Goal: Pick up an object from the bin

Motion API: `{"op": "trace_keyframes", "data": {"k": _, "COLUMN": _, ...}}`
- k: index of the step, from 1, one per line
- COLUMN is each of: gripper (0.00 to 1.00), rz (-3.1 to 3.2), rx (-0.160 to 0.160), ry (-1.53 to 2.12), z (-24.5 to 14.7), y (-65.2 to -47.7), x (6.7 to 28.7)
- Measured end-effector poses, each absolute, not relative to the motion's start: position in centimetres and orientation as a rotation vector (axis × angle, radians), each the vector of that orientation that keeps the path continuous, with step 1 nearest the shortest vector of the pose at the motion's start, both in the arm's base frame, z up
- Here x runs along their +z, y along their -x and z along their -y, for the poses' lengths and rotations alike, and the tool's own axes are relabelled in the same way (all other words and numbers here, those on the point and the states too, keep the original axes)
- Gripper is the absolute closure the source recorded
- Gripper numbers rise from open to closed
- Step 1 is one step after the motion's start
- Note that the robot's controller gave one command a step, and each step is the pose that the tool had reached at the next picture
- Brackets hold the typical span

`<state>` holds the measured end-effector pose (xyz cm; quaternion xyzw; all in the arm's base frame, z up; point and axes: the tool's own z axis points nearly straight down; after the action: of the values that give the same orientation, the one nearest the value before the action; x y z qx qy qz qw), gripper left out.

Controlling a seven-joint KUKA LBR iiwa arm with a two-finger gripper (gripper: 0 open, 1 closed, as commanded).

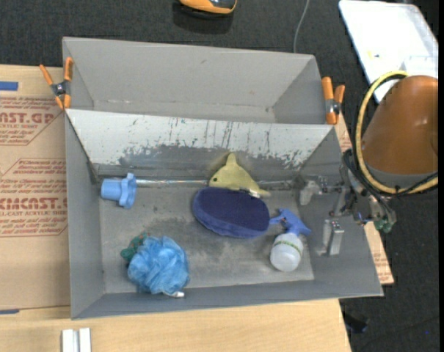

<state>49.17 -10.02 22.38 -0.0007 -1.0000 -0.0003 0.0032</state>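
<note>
My gripper (pixel 321 215) stands open at the bin's right side, just off the floor, with nothing between its fingers. One metal finger (pixel 307 191) points toward the back wall and the other (pixel 332 239) toward the front. Just to its left lies a small white spray bottle (pixel 286 253) with a blue trigger head, tipped on its side. A dark blue oval pouch (pixel 230 211) lies further left, in the middle of the bin. Behind the pouch a yellow soft toy (pixel 234 174) rests against the foot of the back wall.
A light blue plastic cap piece (pixel 119 190) lies at the back left. A fluffy blue bath sponge (pixel 158 265) sits at the front left. Bare floor stretches between these and the pouch. The arm's orange cover hangs over the right rim.
</note>
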Motion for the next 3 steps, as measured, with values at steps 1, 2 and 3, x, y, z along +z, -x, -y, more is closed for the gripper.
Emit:
{"op": "trace_keyframes", "data": {"k": 1, "gripper": 0.00, "rz": 3.143, "rx": 0.001, "ry": 0.000, "z": 10.0, "y": -49.3, "x": 22.8}}
{"op": "trace_keyframes", "data": {"k": 2, "gripper": 0.00, "rz": 3.073, "rx": 0.005, "ry": -0.686, "z": 10.9, "y": -50.2, "x": 14.1}}
{"op": "trace_keyframes", "data": {"k": 3, "gripper": 0.00, "rz": 3.019, "rx": -0.001, "ry": -0.867, "z": 10.8, "y": -50.2, "x": 9.2}}
